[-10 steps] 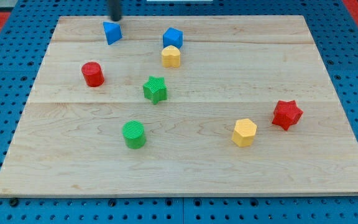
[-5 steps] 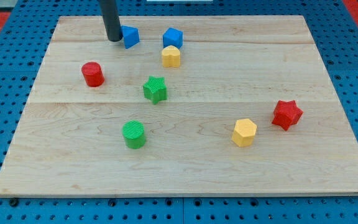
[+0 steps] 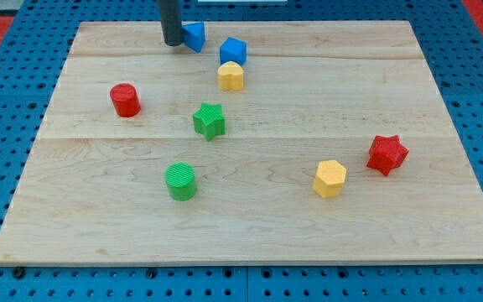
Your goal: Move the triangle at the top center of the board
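The blue triangle block (image 3: 194, 36) sits near the view's top centre of the wooden board (image 3: 250, 226). My tip (image 3: 173, 42) stands on the board right against the triangle's left side. A blue cube (image 3: 233, 50) lies just to the right of the triangle, a small gap apart, with a yellow heart block (image 3: 231, 76) touching it below.
A red cylinder (image 3: 125, 100) lies at the left, a green star (image 3: 210, 120) in the middle, a green cylinder (image 3: 180, 181) below it. A yellow hexagon block (image 3: 329, 178) and a red star (image 3: 386, 154) lie at the right.
My tip came beside the blue triangle and moved right and up the view. The triangle slid right and slightly up, closer to the blue cube. Other blocks stayed put.
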